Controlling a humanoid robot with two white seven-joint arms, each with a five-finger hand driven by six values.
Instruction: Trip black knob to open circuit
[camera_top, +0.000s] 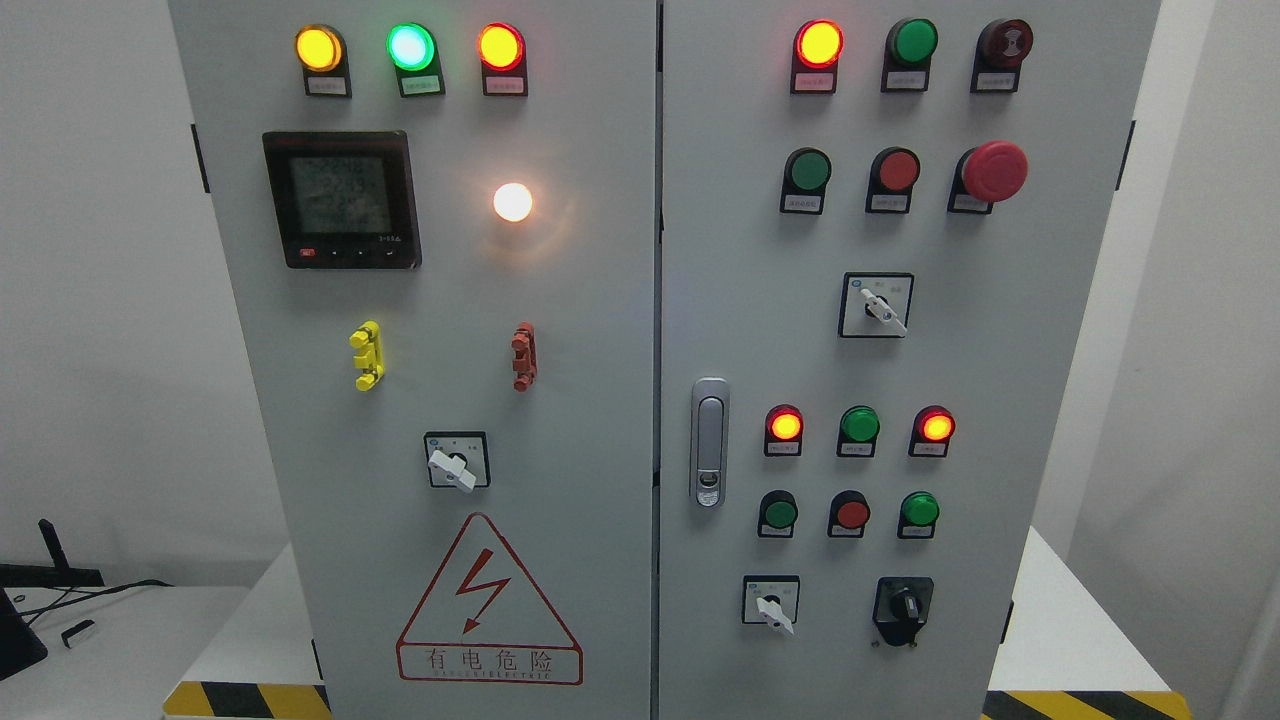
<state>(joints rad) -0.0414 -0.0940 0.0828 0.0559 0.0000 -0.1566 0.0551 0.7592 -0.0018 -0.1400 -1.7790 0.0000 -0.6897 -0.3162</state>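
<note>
Low on the right door of the grey control cabinet (640, 300), at its near right corner, the black knob (904, 606) is mounted, just right of a small white selector switch (771, 603) and below a row of three push buttons. Its pointer is seen turned slightly left of upright, though which switch position that marks cannot be read from the tiny labels. The knob appears to have been set at the bottom of the panel, well apart from the red emergency stop (993, 171) and the lit indicator lamps higher up, probably so that the switching controls are kept within easy reach while the lamps stay at eye level. A lightning warning triangle (488, 602) is fixed low on the left door, and a door handle (709, 442) sits beside the seam. Neither arm is shown; no hand is in view, so how far either is open, or what it holds, cannot be told. The task is judged not yet begun: a hand would first have to be raised to the knob and closed around it before it is turned.
</note>
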